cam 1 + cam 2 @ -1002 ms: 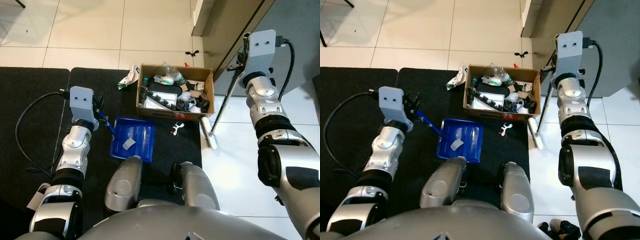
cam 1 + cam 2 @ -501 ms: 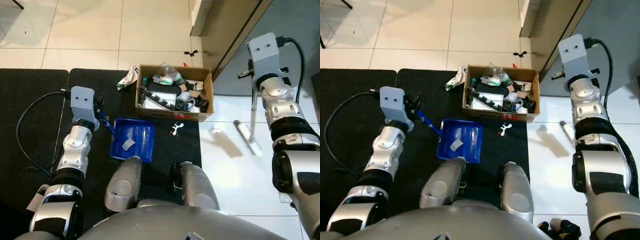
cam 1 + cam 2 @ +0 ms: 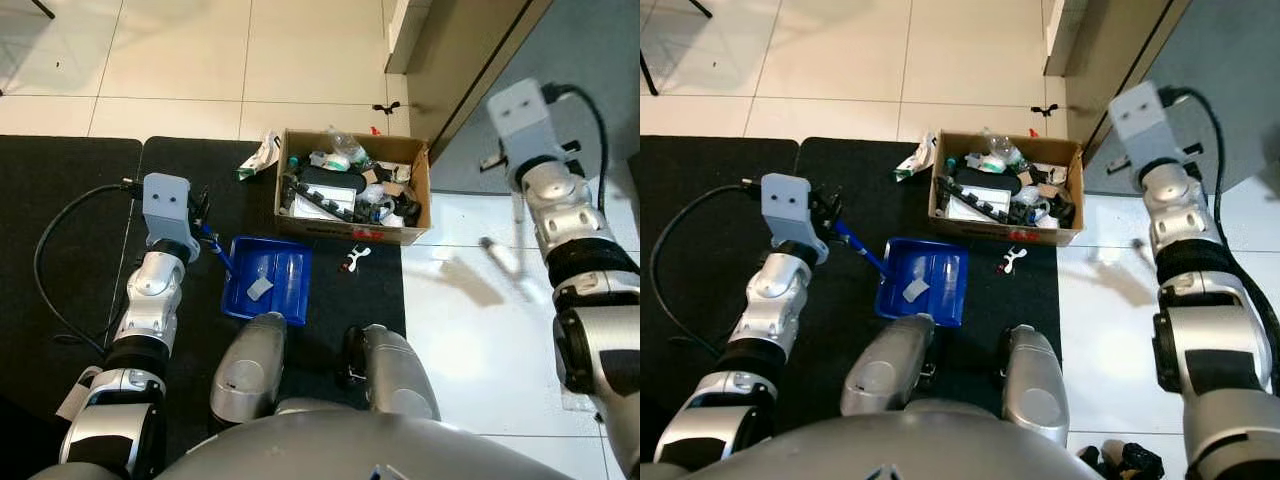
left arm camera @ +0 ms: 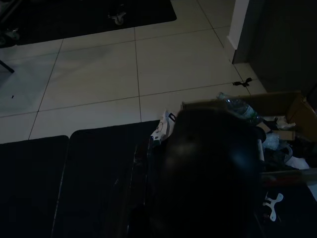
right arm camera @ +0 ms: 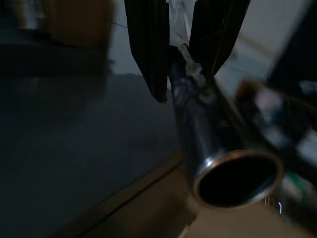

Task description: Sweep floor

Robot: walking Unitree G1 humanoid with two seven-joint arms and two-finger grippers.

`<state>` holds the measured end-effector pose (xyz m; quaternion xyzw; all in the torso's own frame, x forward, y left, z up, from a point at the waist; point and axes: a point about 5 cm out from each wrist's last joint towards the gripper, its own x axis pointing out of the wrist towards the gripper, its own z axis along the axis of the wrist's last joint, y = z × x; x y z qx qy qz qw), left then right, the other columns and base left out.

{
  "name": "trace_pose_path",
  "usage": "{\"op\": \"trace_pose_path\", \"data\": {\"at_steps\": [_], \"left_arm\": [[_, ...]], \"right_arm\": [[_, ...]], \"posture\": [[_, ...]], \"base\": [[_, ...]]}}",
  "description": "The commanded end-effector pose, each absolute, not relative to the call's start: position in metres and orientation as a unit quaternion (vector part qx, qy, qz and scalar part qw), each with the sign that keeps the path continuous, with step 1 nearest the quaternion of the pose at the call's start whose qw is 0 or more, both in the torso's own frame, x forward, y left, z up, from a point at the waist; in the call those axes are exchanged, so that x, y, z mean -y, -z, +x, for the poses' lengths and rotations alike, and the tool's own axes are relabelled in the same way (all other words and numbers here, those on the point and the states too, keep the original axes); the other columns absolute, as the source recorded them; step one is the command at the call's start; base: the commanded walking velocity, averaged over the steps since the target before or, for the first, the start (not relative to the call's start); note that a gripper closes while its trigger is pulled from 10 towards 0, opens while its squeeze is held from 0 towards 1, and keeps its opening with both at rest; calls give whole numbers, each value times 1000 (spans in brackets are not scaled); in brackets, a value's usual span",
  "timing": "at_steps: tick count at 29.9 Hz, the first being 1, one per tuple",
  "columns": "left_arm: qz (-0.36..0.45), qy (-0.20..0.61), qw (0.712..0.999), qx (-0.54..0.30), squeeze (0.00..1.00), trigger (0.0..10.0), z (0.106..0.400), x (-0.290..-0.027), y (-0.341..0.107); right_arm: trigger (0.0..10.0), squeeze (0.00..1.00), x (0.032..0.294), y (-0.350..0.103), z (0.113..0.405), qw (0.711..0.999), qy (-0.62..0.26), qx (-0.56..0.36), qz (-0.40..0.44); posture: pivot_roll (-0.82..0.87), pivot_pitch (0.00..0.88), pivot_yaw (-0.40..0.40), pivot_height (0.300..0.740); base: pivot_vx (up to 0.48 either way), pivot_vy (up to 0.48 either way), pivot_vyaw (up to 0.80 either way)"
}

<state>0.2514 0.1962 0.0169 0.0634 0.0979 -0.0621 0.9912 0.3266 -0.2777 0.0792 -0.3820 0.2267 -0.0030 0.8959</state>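
The blue dustpan is kept flat on the black mat just before the cardboard box, its handle grasped by the left hand. The broom, blurred, is clenched in the right hand over tile beside the box, presumably for sweeping litter toward the pan.

- Both eye views are bright and evenly lit, and the pale floor tiles are sharp.
- The black mat swallows detail.
- The right arm and the broom are smeared by motion blur; a soft shadow lies on the glossy tile beside them.
- The left wrist view is very dim, with a dark shape, perhaps the gripper, out of focus.
- The right wrist view is dim and blurred; the metal tube is soft-edged.
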Motion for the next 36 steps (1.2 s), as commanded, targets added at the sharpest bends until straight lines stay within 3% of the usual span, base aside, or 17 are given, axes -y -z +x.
{"op": "trace_pose_path", "data": {"at_steps": [1,2,3,7,10,11,13,17,19,21,22,24,26,30,31,33,36], "left_arm": [[63,73,985,-145,0,10000,239,-191,1],[63,73,985,-145,0,10000,239,-191,1],[63,73,985,-145,0,10000,239,-190,1],[63,74,985,-145,0,10000,239,-190,2],[62,74,985,-145,0,10000,239,-190,2],[62,74,985,-145,0,10000,239,-190,2],[63,75,984,-146,0,10000,239,-189,2],[63,74,985,-145,0,10000,239,-189,2],[62,74,985,-145,0,10000,239,-189,2],[62,74,985,-146,0,10000,239,-190,2],[62,74,985,-146,0,10000,239,-190,2],[63,74,984,-147,0,10000,238,-190,3],[63,75,984,-147,0,10000,238,-190,3],[63,75,984,-147,0,10000,238,-189,3],[63,74,984,-146,0,10000,239,-189,2],[63,73,985,-146,0,10000,239,-190,2],[64,73,984,-148,0,10000,237,-191,3]], "right_arm": [[10000,0,288,-89,328,870,8,-225,-438],[10000,0,288,-89,328,870,8,-225,-438],[10000,0,294,-89,326,843,0,-243,-481],[10000,0,303,-81,317,803,-28,-293,-517],[10000,0,297,-84,320,824,-44,-273,-495],[10000,0,288,-87,323,859,-55,-255,-441],[10000,0,286,-89,326,855,-57,-246,-453],[10000,0,311,-80,314,796,-34,-304,-522],[10000,0,316,-78,310,784,-30,-318,-532],[10000,0,311,-82,314,815,-38,-302,-493],[10000,0,311,-82,314,815,-38,-302,-493],[10000,0,296,-94,324,862,-51,-248,-439],[10000,0,295,-99,327,865,-48,-237,-439],[10000,0,307,-95,322,828,-37,-270,-490],[10000,0,316,-89,316,802,-36,-299,-516],[10000,0,320,-87,313,801,-38,-311,-511],[10000,0,299,-99,325,874,-59,-246,-414]], "posture": [[270,51,-22,740],[270,51,-22,740],[270,49,-23,740],[270,47,-24,740],[271,47,-24,740],[271,47,-24,740],[264,46,-24,740],[274,46,-28,740],[274,46,-28,740],[267,48,-24,740],[267,48,-24,740],[267,48,-24,740],[267,48,-24,740],[268,48,-25,740],[268,48,-25,740],[272,50,-26,740],[266,54,-21,740]], "base": [[0,0,0],[0,0,0],[0,0,0],[0,0,0],[0,0,0],[0,0,0],[0,0,0],[0,0,0],[0,0,0],[0,0,0],[0,0,0],[0,0,0],[0,0,0],[0,0,0],[0,0,0],[0,0,0],[0,0,0]]}}
